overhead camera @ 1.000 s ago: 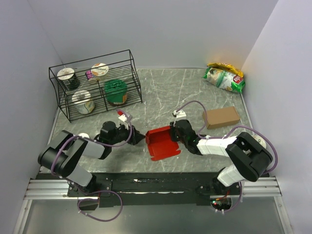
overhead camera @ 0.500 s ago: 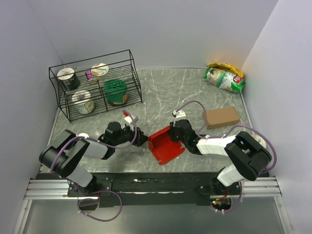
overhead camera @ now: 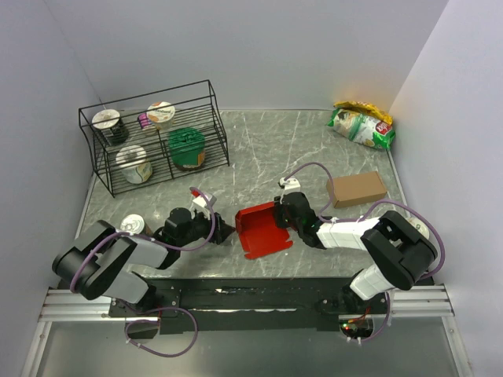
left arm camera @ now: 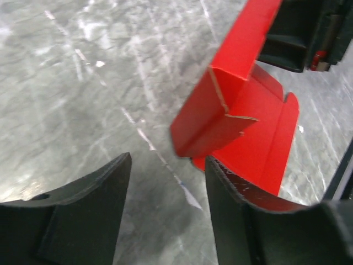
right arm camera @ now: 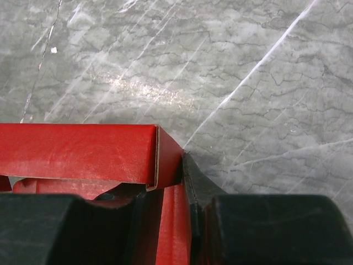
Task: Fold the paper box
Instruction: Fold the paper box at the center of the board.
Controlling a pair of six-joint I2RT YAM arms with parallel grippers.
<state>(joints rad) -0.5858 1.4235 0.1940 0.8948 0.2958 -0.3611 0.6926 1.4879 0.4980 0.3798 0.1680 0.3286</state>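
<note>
The paper box (overhead camera: 263, 229) is bright red card, partly folded, with raised walls, and lies on the marble table between the two arms. My right gripper (overhead camera: 284, 219) is shut on its right-hand wall; in the right wrist view that red wall (right arm camera: 83, 152) is pinched between the fingers of the right gripper (right arm camera: 165, 185). My left gripper (overhead camera: 223, 230) stands open just left of the box. In the left wrist view the box's corner (left arm camera: 220, 118) is just ahead of the left gripper (left arm camera: 168, 185), near the right finger (left arm camera: 237, 215), with only bare table between the fingers.
A black wire rack (overhead camera: 153, 141) holding several cups stands at the back left. A plain brown cardboard box (overhead camera: 356, 189) lies behind the right arm, a snack bag (overhead camera: 361, 126) at the back right. A small cup (overhead camera: 132, 225) sits beside the left arm.
The left gripper pushed in toward the box, tilting it, then drew back slightly toward the near edge. The box has settled back. The right gripper kept its hold.
</note>
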